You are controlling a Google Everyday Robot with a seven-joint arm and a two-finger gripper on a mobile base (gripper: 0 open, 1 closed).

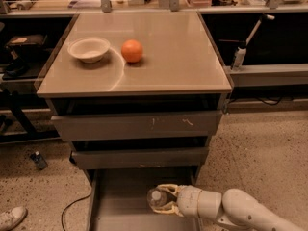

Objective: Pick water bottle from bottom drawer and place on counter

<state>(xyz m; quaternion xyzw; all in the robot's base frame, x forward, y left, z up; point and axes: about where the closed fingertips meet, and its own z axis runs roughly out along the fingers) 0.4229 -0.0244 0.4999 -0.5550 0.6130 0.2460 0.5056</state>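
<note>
**Bottle in the claw, not yet out of the drawer**

The water bottle [155,197] sits low in the frame, just right of centre, inside the open bottom drawer [120,203]. Its clear body and pale cap show between the two cream fingers [167,187] of the gripper [160,199]. The gripper reaches in from the lower right on a white arm. One finger curves over the top of the bottle and the other under it, and both look pressed against its sides, so I read the claw as closed on the bottle.

By that reading the reach and the grasp are done. The lift out of the drawer is under way; the carry upward and the set-down on the counter [168,57] are left to do — the bottle is on its way up but still inside the drawer.

The bottle is the only thing visible in the bottom drawer; the rest of what shows is plain grey floor, though the drawer's near end runs out of frame. The two drawers above it are pushed in, and the upper one has white scratch marks on its front.

In the upper left of the counter stands a shallow white bowl [89,48] with nothing visible inside, and an orange ball [132,50] rests just beside it. The rest of the glossy top — centre and right — is bare surface where the bottle could go.
</note>
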